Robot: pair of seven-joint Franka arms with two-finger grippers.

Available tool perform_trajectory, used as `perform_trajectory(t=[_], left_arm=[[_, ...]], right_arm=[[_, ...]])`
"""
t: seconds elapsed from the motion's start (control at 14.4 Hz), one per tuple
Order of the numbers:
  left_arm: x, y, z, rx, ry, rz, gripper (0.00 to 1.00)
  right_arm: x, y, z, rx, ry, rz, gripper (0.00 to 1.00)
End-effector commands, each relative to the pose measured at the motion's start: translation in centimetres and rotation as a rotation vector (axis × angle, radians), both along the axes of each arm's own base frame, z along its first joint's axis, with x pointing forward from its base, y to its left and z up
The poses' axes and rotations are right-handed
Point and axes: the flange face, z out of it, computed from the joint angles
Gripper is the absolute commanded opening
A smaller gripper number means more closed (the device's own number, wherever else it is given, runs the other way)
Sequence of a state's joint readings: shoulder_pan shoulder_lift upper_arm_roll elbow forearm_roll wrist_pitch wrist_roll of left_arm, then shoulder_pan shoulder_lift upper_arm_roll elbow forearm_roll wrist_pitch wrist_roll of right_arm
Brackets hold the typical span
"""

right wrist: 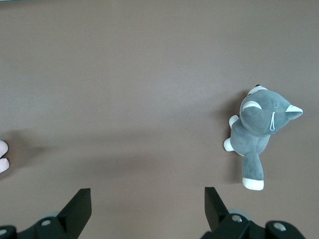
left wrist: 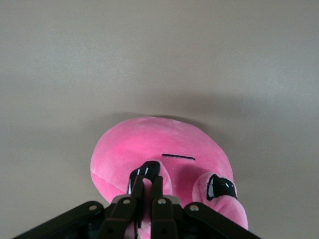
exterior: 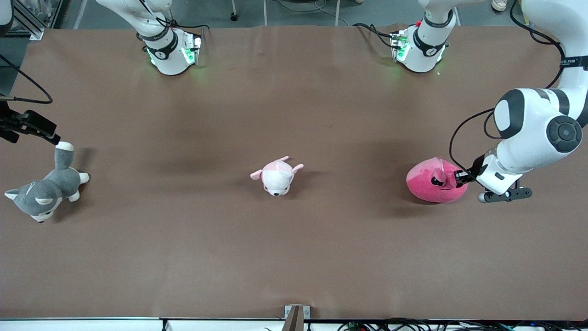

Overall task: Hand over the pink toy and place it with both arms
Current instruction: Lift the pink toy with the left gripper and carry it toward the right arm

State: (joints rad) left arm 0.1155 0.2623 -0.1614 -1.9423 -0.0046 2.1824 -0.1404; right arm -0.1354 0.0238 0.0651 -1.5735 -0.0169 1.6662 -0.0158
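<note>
On the brown table (exterior: pixel 294 257), toward the left arm's end, sits the pink toy (exterior: pixel 429 186). The left gripper (exterior: pixel 460 176) is down at it, its fingers (left wrist: pixel 160 191) pinched nearly shut on a small pink ear. The right gripper (right wrist: pixel 144 204) hangs wide open, holding nothing, over the table near the grey dog (exterior: pixel 43 191). A pale pink plush (exterior: pixel 277 176) lies mid-table. No writing can be read.

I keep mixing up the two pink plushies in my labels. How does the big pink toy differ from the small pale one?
The pink toy is hot pink and round like a blob; the pale plush animal is light pink and white, with limbs splayed. The pink toy is larger. The left gripper is shut on the pink toy, while the pale plush lies untouched mid-table. Both rest on the brown table.
</note>
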Motion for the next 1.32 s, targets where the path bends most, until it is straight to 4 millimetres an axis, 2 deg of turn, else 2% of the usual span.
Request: perform_trajectory(t=[0.0,0.14,0.28,0.49,0.63,0.83,0.97,1.11,1.25], left_arm=[[-0.2,-0.4,1.3,0.0,-0.024,0.009,0.0],[0.0,-0.8,2.5,-0.002,-0.044,0.0,0.0],[0.8,-1.5,4.8,-0.006,-0.084,-0.011,0.0],[1.0,-3.9,8.2,-0.015,-0.052,-0.035,0.01],[0.9,-6.5,11.4,-0.054,-0.019,-0.068,0.01],[0.4,-11.3,16.4,-0.128,0.016,-0.076,0.03],[-0.6,-15.5,18.4,-0.15,0.006,-0.083,0.03],[-2.4,-20.0,21.0,-0.167,0.016,-0.084,0.03],[-4.7,-25.0,22.6,-0.19,0.026,-0.073,0.02]], right_arm=[[-0.9,-0.1,0.2,-0.013,-0.008,0.011,1.0],[-0.9,0.0,0.2,-0.013,-0.008,0.012,1.0],[-0.9,0.0,0.2,-0.013,-0.007,0.012,1.0],[-0.9,-0.1,0.1,-0.012,-0.005,0.011,1.0],[-0.9,-0.1,0.1,-0.012,-0.004,0.011,1.0],[-1.0,0.0,0.2,-0.012,-0.003,0.012,1.0],[-0.9,0.0,0.1,-0.012,-0.002,0.014,1.0],[-0.9,-0.1,0.1,-0.012,-0.002,0.012,1.0],[-1.0,0.0,0.2,-0.013,-0.005,0.012,1.0]])
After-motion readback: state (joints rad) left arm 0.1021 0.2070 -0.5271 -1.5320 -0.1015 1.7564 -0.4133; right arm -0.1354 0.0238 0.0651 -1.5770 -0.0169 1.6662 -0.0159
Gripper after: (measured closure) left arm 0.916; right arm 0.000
